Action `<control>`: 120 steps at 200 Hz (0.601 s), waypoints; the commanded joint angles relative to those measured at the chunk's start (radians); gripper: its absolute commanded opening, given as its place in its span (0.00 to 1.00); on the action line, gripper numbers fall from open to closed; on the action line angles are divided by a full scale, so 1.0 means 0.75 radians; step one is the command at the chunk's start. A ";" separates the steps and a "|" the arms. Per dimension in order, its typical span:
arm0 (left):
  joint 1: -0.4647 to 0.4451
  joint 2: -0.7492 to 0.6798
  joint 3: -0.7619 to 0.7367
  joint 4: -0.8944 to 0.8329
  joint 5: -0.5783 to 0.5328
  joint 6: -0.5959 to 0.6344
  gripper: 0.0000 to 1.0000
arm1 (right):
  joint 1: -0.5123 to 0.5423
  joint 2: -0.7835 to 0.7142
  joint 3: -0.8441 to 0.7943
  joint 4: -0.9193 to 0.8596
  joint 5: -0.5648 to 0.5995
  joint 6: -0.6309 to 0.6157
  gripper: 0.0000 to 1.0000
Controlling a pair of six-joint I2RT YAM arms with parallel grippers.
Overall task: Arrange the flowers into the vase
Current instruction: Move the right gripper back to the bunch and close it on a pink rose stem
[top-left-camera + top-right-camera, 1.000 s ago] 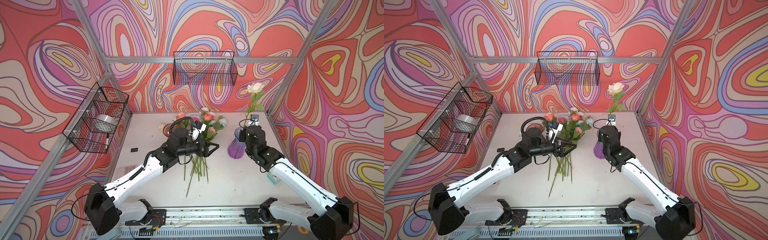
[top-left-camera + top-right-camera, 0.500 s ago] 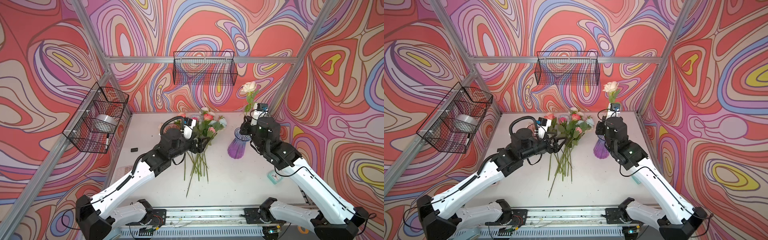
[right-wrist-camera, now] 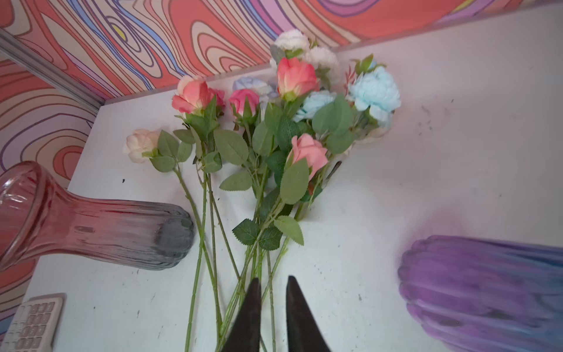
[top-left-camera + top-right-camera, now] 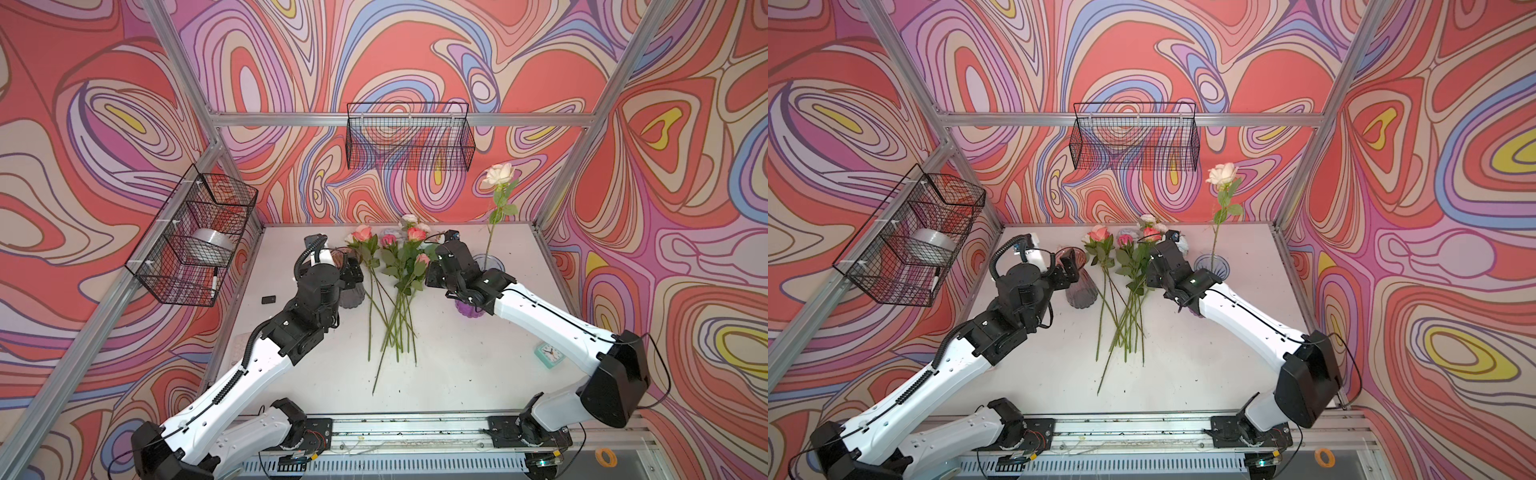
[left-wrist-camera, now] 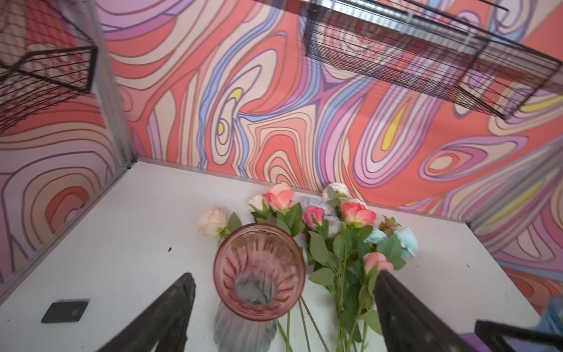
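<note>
Right gripper beside the blooms; left gripper open, short of an empty vase.

Right gripper (image 3: 273,279) is moving well above the worktop, by the right side of the blooms, jaws nearly together with a thin gap, clamping nothing I can see. The stems are lying crossed and fanned on the white worktop (image 3: 426,152), thin, green and smooth-looking; soft blooms and serrated leaves are spreading beyond the fingertips. Risk, as I judge it: closing down there may be catching several crossed stems at once, or letting one slick stem slip and drag the pile. Left gripper (image 5: 283,274) is moving wide open, still short of the pink-grey vase (image 5: 259,268), ribbed glass with a flared mouth, gripping nothing; a sideways nudge could be tipping it. Beside the right gripper, the purple vase (image 3: 481,289), ribbed too, is holding one tall cream rose (image 4: 498,174), leaning and likely top-heavy.
</note>
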 commanded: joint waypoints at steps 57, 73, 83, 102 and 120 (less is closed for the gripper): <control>0.070 -0.050 -0.019 0.027 0.014 -0.096 0.90 | 0.002 0.294 0.022 0.146 -0.156 0.317 0.23; 0.069 -0.048 -0.019 0.027 0.036 -0.098 0.90 | 0.001 0.385 0.058 0.153 -0.197 0.344 0.23; 0.069 -0.048 -0.017 0.030 0.044 -0.095 0.90 | 0.000 0.434 0.074 0.166 -0.217 0.354 0.22; 0.071 -0.044 -0.002 0.013 0.061 -0.085 0.90 | -0.001 0.515 0.113 0.190 -0.224 0.362 0.17; 0.072 -0.041 0.009 0.002 0.082 -0.074 0.90 | -0.004 0.583 0.152 0.191 -0.233 0.362 0.17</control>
